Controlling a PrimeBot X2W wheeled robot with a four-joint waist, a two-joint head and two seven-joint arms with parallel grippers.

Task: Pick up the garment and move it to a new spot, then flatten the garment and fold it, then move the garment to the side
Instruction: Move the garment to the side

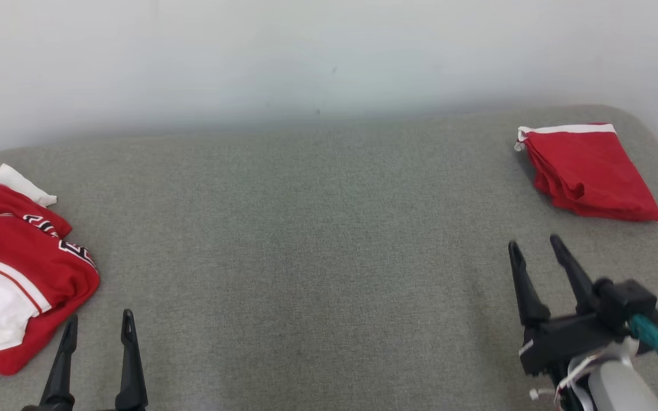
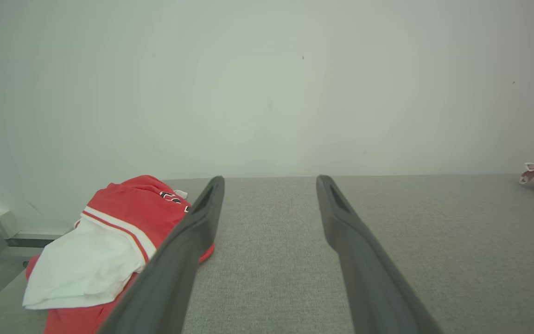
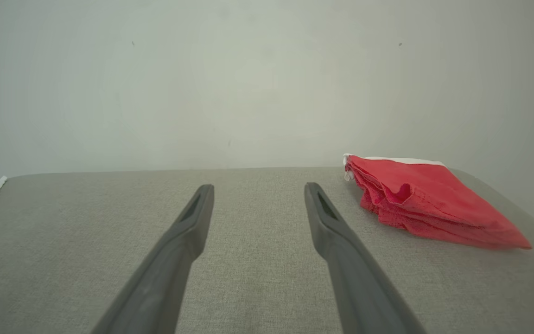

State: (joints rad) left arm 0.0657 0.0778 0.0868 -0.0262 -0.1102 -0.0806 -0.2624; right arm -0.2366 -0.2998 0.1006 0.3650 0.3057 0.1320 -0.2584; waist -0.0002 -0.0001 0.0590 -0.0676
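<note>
A: What lies around the fingers?

B: A grey cloth-covered table (image 1: 306, 228) runs under both grippers, with a pale wall (image 1: 306, 51) beyond its far edge. Two garments lie on it, one off to each side.

A: Start with the left gripper (image 1: 100, 315).

B: Its two fingers stand wide apart, with only table between them and no hold on anything. The crumpled garment (image 1: 20, 268) is red with white panels and black lettering. It lies in a heap just left of those fingers, its near edge beside the outer one. I cannot tell whether cloth and finger touch. In the left wrist view that finger covers part of the heap's right edge.

A: And the right gripper (image 1: 533, 241)?

B: It is spread just as wide and grips nothing. The folded garment (image 1: 589, 168), red with a white band along its far edge, lies ahead of the fingertips and to their right. It is apart from them, near the table's far right corner.

A: What stands in the way?

B: From each pair of fingertips to the nearer garment there is only flat table. A teal plug (image 1: 649, 334) with a black cable sits behind the right fingers, on the wrist.

A: What's the count?

B: Two garments, two grippers, four fingers, one table.
</note>
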